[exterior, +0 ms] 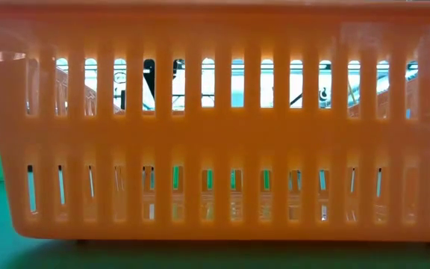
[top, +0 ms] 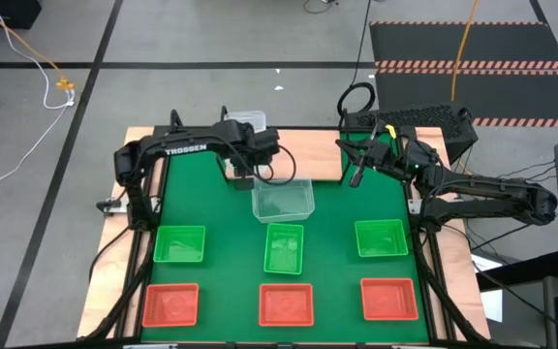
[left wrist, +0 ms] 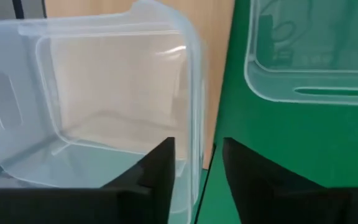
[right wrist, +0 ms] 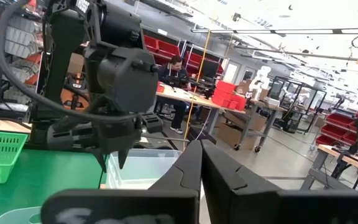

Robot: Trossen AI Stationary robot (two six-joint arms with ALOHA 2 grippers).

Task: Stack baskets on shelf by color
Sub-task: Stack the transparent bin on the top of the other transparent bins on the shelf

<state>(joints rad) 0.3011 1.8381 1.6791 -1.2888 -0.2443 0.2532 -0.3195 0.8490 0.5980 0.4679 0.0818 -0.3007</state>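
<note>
A clear basket (left wrist: 98,106) sits on the left end of the light-brown shelf (top: 323,165); in the high view only its far end (top: 248,118) shows past the arm. My left gripper (left wrist: 197,146) (top: 243,179) points down, open. Its fingers stand either side of the basket's near wall (left wrist: 196,112), one inside and one outside, with a gap on both sides. A second clear basket (top: 283,200) (left wrist: 316,56) lies on the green mat just in front of the shelf. My right gripper (top: 356,174) (right wrist: 201,155) is shut and empty, raised at the far right.
Three green baskets (top: 180,243) (top: 284,247) (top: 381,237) lie in a row on the mat, and three red-orange ones (top: 171,304) (top: 287,304) (top: 388,299) lie nearer the front edge. One red-orange basket's slotted wall (exterior: 215,127) fills the low view. A person sits at a desk beyond the table.
</note>
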